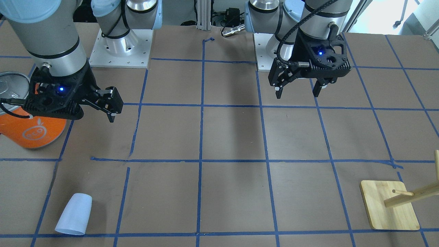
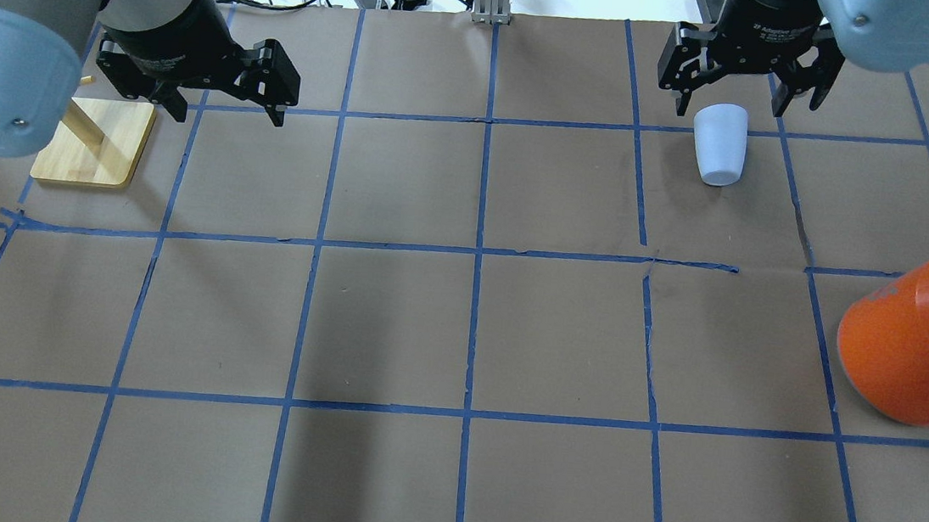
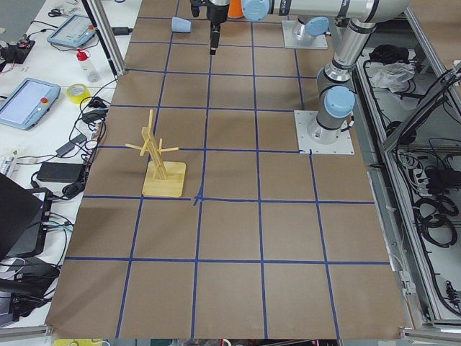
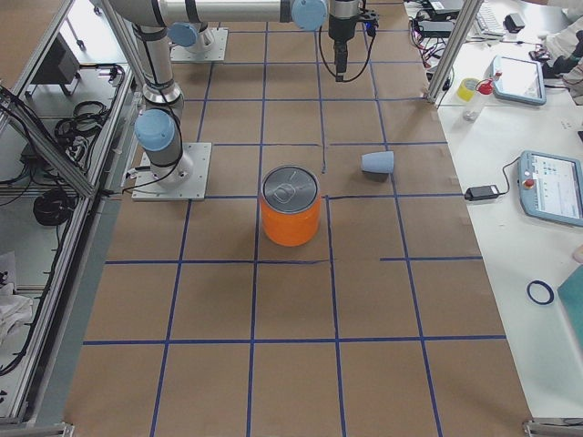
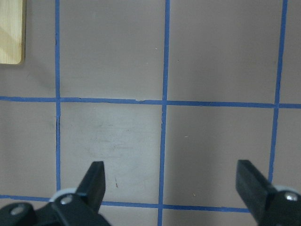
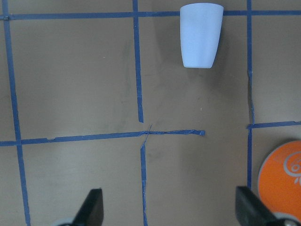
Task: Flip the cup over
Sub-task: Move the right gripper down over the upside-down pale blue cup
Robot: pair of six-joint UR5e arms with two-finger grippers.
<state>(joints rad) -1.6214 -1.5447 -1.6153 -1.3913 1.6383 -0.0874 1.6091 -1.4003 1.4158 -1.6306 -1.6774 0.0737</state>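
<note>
A pale bluish-white cup point(image 1: 74, 214) lies on its side on the brown table point(image 1: 233, 137). The right gripper point(image 6: 168, 195) and left gripper point(image 1: 297, 94) hover empty, fingers spread apart.

My left gripper point(image 5: 170, 165) and right gripper point(image 6: 168, 192) are black. The table point(image 2: 390, 322) is brown paper, gridded with blue tape point(image 2: 482, 211). The cup point(image 1: 73, 214) is plain pale bluish-white, the can point(image 2: 899, 350) orange with a silver top and white logo, the stand point(image 1: 387, 206) light wood.
</note>
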